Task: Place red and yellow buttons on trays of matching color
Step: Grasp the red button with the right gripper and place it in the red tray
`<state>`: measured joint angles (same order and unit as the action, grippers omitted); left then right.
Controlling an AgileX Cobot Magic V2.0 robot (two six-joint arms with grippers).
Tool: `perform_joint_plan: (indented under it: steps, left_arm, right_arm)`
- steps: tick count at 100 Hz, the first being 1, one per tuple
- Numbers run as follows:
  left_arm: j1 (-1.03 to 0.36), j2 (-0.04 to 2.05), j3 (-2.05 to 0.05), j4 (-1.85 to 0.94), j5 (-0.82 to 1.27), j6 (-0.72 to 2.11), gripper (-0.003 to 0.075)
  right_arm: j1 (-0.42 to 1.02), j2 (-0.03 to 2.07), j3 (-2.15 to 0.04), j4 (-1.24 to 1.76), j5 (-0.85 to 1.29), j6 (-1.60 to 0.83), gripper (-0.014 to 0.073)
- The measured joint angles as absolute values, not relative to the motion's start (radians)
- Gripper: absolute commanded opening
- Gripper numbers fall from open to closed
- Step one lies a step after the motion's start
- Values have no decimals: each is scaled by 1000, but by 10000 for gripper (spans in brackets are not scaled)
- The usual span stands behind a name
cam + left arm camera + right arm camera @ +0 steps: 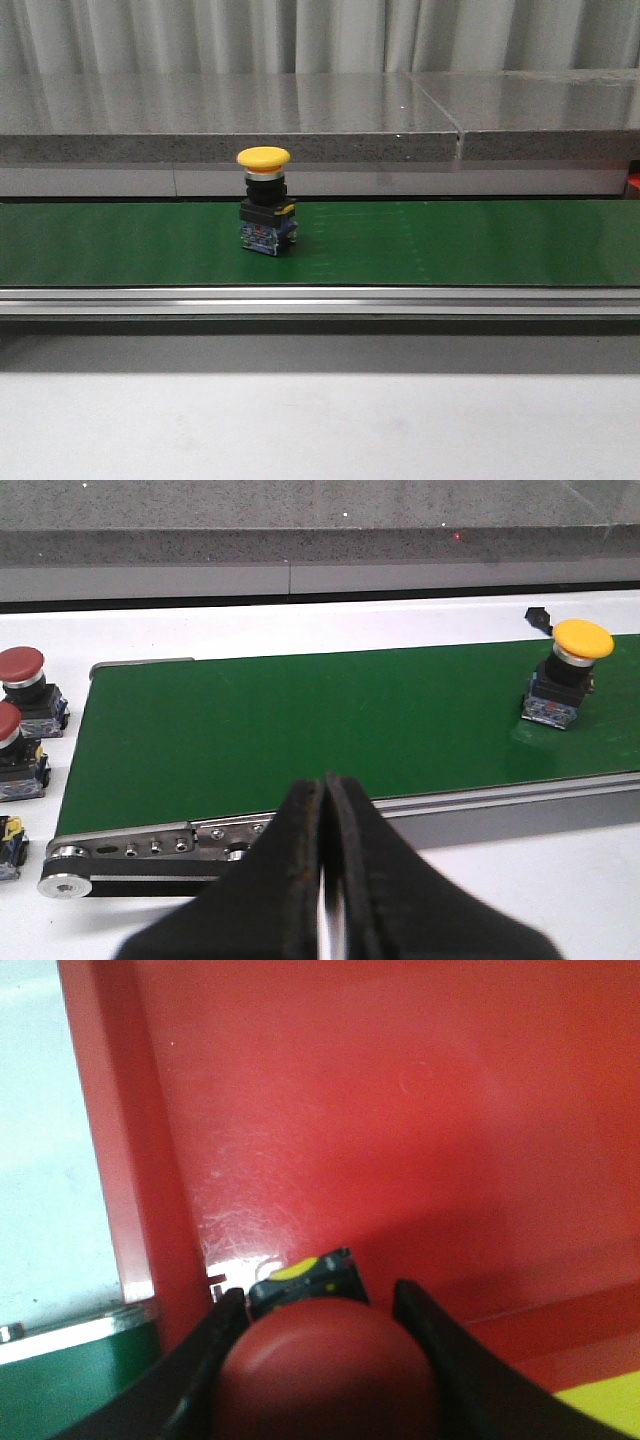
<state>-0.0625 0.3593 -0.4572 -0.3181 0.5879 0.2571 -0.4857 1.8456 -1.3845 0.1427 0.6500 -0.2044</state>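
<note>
My right claw grips a red button by its cap, a finger on either side, just above the floor of the red tray.

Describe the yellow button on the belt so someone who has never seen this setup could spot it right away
Find the long green conveyor belt that runs across the table in front of the grey stone ledge. The yellow button stands upright on it, alone, left of centre. Its mushroom cap is yellow over a black and blue body, whereas the buttons off the belt's end have red caps.
</note>
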Motion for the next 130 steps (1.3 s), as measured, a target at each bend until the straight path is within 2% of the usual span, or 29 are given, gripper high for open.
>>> perform_joint_plan:
  steps: [38, 48, 58, 70, 77, 82, 107, 130]
  left_arm:
    - [-62, 359, -457, -318, 588, 257, -19]
    - [-62, 359, -457, -318, 588, 257, -19]
    - [-62, 359, -457, -318, 588, 257, -19]
    - [-62, 359, -457, -318, 588, 257, -19]
    - [-62, 359, -457, -318, 588, 257, -19]
    - [-62, 359, -457, -318, 588, 257, -19]
    - [-62, 359, -457, -318, 588, 257, -19]
    - [-62, 359, -457, -318, 588, 257, -19]
  right_arm:
    - [-486, 1953, -1384, 145, 581, -204, 62]
    - [-486, 1968, -1386, 145, 579, -204, 96]
    - [-486, 1970, -1386, 145, 577, -204, 219]
    - [-486, 1970, -1388, 145, 573, -204, 469]
    - [-486, 1970, -1388, 145, 567, -204, 563]
    - [-486, 1970, -1388, 145, 563, -204, 598]
    - [-486, 1961, -1388, 145, 553, -204, 608]
    - [-486, 1849, -1388, 145, 563, -204, 608]
